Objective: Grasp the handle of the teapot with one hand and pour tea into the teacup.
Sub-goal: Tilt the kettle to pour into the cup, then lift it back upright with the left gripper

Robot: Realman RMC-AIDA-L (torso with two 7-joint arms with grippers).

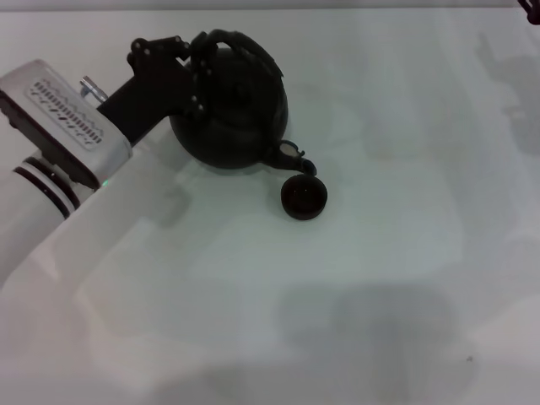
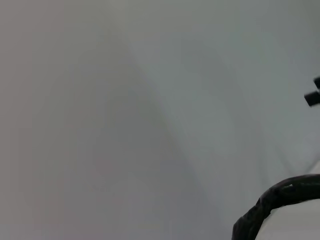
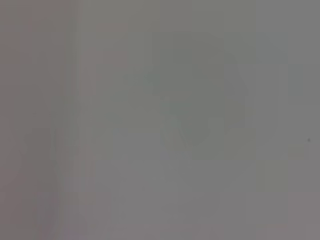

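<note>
In the head view the matte-black teapot [image 1: 239, 118] is at the back left of the white table, tipped with its short spout [image 1: 295, 157] pointing down at the rim of the teacup [image 1: 304, 198]. The small black teacup stands just in front and to the right of the pot. My left gripper [image 1: 197, 74] comes in from the left and is shut on the arched handle [image 1: 246, 46] near its left end. A piece of the handle [image 2: 280, 196] shows in the left wrist view. Only a dark sliver of my right gripper [image 1: 532, 7] shows at the far right corner.
The white table [image 1: 354, 304] carries only soft shadows across its front and right. My white left arm [image 1: 51, 143] crosses the left side of the table. The right wrist view shows only plain grey surface.
</note>
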